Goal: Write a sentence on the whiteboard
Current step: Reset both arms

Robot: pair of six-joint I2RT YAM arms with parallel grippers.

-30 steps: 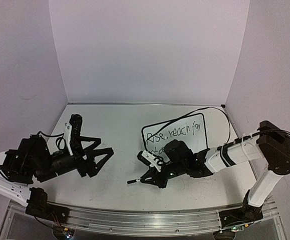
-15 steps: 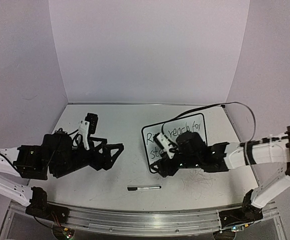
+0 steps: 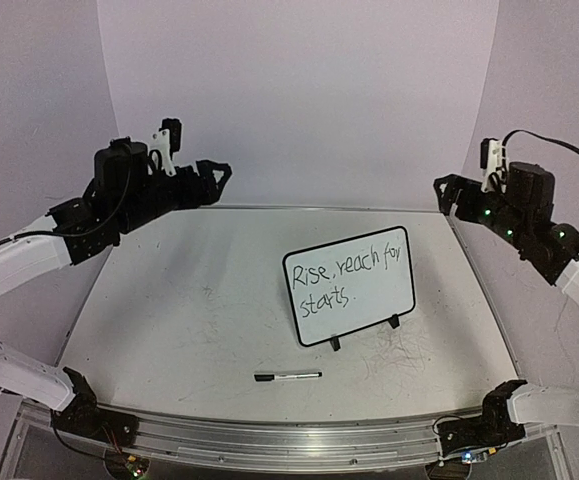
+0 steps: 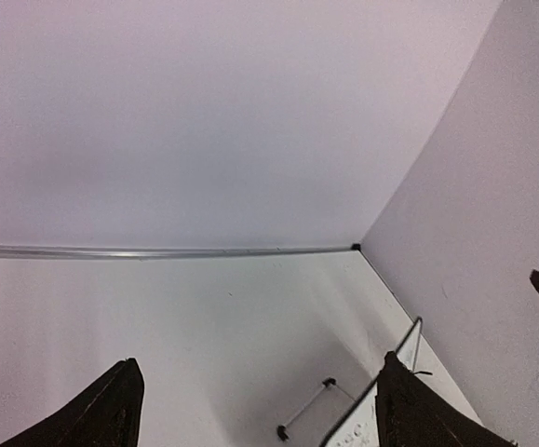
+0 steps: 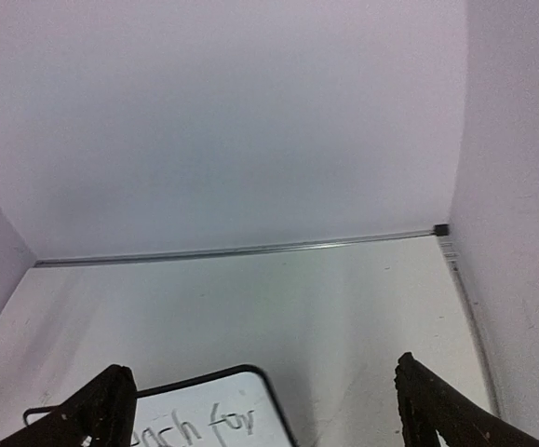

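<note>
The whiteboard (image 3: 381,292) stands on its small feet right of the table's middle, tilted a little. The sentence (image 3: 341,280) fills it in two black handwritten lines: "Rise, reach for starts." My left gripper (image 3: 214,180) is raised high at the back left, open and empty. High at the back right, my right gripper (image 3: 446,197) is also open and empty. The left wrist view shows the whiteboard's edge (image 4: 360,430) low between the spread fingers of the left gripper (image 4: 258,363). In the right wrist view, the whiteboard's top corner (image 5: 215,402) shows below the right gripper (image 5: 262,367).
A black marker (image 3: 287,376) lies flat on the scuffed white tabletop (image 3: 189,300), in front of the whiteboard near the front edge. Pale walls close the table in at the back and both sides. A metal rail (image 3: 289,430) runs along the front.
My right gripper opened and let go of the marker, which now lies on the table. Both arms rose and pulled back to the far corners, uncovering the whole whiteboard.
</note>
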